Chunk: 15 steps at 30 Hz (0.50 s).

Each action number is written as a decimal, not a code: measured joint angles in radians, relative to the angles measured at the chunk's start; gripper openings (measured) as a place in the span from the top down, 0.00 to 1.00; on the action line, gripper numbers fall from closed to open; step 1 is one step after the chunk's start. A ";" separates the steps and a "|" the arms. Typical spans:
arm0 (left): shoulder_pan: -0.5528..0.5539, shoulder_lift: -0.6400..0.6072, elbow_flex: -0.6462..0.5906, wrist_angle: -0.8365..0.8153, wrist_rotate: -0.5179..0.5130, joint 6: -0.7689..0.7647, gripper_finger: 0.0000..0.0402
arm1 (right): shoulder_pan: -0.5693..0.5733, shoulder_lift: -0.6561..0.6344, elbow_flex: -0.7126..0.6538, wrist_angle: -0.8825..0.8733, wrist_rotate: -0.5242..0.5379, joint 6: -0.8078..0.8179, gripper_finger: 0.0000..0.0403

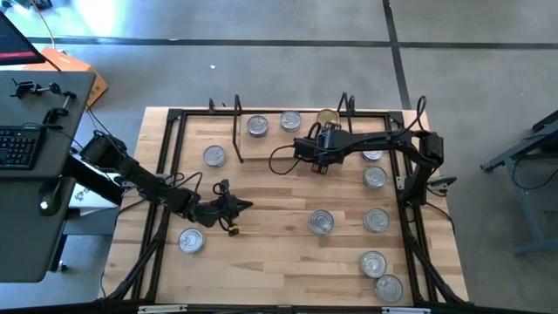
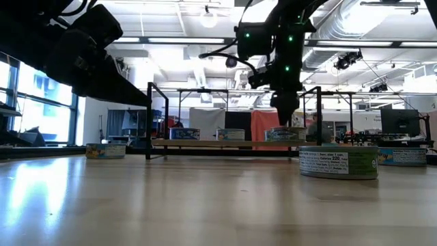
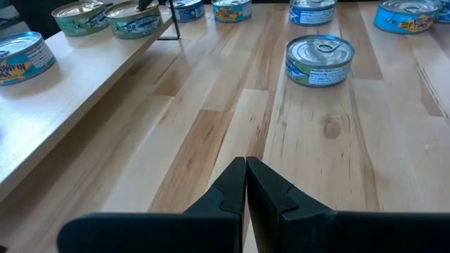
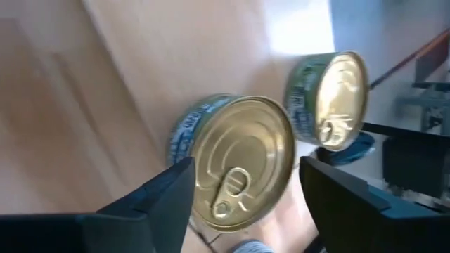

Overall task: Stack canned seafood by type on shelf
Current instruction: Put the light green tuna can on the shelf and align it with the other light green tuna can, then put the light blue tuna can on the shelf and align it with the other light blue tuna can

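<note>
Nearest you in the right wrist view, a gold-lidded tin sits between your right gripper's fingers, which stand apart on either side of it; whether they touch it, you cannot tell. Just beyond lies a second gold-lidded tin. From above, that gripper hangs over the shelf, beside the gold lid at its far edge. Two silver tins rest on the board. Your left gripper hovers low over the table, fingers pressed together on nothing. A silver tin stands ahead of it. More tins lie scattered on the table's right side.
</note>
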 joint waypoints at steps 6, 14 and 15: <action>-0.004 0.000 0.000 0.000 0.002 -0.009 0.99 | 0.003 -0.009 0.000 0.006 0.006 -0.003 0.47; -0.020 0.000 0.000 0.000 0.002 -0.009 0.99 | 0.080 -0.048 0.000 0.017 -0.206 0.036 0.55; -0.024 0.000 0.000 0.001 0.001 -0.009 0.99 | 0.105 -0.049 0.000 0.028 -0.226 0.072 0.56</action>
